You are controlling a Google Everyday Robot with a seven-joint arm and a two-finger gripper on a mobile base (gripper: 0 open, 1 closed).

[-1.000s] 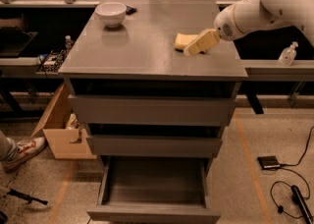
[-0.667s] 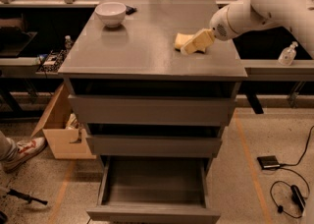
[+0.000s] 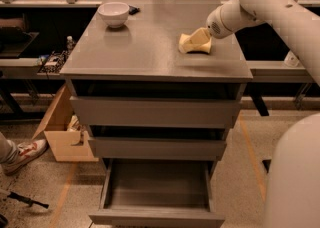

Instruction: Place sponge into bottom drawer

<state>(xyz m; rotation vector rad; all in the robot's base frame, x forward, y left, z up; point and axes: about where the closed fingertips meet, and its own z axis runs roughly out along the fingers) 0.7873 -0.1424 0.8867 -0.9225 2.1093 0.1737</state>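
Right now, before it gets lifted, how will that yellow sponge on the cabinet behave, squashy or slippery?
The sponge looks like soft foam, so it probably squashes easily and weighs little. With the gripper at one end, the free end may droop. Flat-sided, it likely won't roll.

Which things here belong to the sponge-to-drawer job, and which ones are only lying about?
For the job: sponge on the cabinet top; gripper at the sponge; bottom drawer, open.
Lying about: bowl; cardboard box; shoe.
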